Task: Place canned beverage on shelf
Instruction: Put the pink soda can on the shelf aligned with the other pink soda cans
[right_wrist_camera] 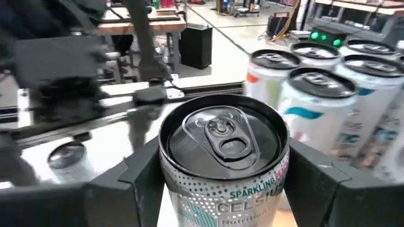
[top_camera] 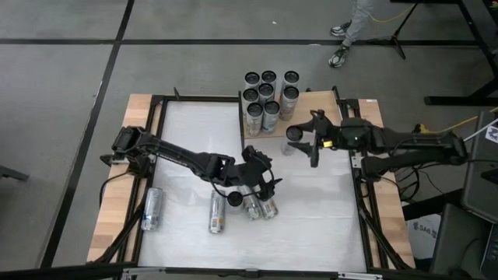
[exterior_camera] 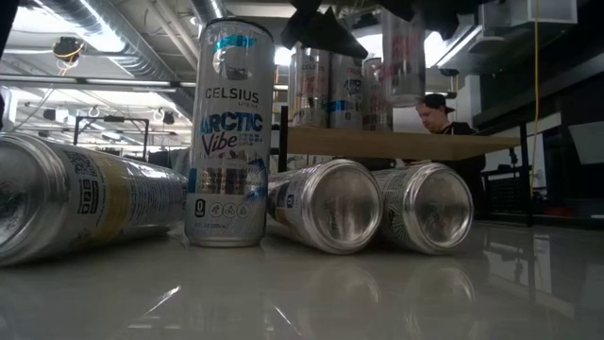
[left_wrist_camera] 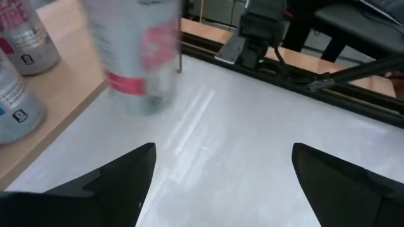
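Observation:
The shelf [top_camera: 325, 106] stands at the table's far side, with several upright cans [top_camera: 268, 95] on its pale board [exterior_camera: 406, 144]. My right gripper [top_camera: 299, 141] is shut on a silver canned beverage [right_wrist_camera: 221, 135], upright in the air by the middle of the shelf's near edge. The left wrist view shows this can blurred [left_wrist_camera: 136, 57]. My left gripper [left_wrist_camera: 221, 183] is open above the lying cans [top_camera: 261, 206] at mid-table, holding nothing. One can [exterior_camera: 231, 132] stands upright on the table beside them. My right gripper pinches the can's side wall just below its top rim [right_wrist_camera: 189, 183] between its two fingers, one on either side. The fingers come in level from the table's right. The can stays upright, its top up, lifted clear of the table.
Several cans lie on their sides on the white tabletop, two toward the near left [top_camera: 152, 208] [top_camera: 218, 211] and two under my left gripper [exterior_camera: 420, 208]. A person [exterior_camera: 439, 115] shows beyond the table. The shelf board's right half is bare wood.

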Robot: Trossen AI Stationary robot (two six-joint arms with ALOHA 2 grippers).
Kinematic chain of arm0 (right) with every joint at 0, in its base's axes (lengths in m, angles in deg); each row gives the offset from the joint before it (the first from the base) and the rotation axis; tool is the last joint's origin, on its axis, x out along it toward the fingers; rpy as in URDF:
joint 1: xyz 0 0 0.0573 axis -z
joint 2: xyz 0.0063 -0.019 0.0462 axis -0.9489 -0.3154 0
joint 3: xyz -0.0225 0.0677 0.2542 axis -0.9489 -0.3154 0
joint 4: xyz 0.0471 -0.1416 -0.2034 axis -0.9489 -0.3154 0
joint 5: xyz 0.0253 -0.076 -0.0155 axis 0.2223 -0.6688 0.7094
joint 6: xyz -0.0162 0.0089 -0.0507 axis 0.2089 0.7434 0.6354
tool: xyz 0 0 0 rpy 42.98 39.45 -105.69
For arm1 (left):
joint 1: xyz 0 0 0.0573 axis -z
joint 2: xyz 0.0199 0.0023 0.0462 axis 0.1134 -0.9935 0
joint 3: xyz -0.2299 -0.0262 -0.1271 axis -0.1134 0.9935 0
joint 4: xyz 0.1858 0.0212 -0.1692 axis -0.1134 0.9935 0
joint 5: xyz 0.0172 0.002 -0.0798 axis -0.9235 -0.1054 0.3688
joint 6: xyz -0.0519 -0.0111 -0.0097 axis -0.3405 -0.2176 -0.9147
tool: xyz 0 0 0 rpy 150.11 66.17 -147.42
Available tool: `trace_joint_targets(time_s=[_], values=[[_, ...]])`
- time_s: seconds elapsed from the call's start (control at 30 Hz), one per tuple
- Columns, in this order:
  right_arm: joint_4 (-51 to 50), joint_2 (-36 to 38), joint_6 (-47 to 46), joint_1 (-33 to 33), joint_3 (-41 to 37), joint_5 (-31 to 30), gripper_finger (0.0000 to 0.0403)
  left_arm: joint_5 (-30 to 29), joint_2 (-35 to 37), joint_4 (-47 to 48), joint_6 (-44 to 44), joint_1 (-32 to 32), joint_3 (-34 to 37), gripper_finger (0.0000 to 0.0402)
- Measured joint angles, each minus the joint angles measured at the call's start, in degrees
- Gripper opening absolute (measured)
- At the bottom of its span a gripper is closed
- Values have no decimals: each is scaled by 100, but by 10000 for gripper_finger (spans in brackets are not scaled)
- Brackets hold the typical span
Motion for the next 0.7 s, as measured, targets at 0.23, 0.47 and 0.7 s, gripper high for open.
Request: trace_joint_targets(time_s=[0.23, 0.47, 0.7], values=[[-18, -2, 265, 954, 2, 893, 246, -3, 0, 24, 2, 66, 2, 364], [-17, -2, 316, 1870, 4, 1602, 246, -1, 0, 22, 2, 66, 2, 364], [15, -105, 424, 2430, 4, 2157, 246, -3, 0, 11, 7, 66, 2, 364]])
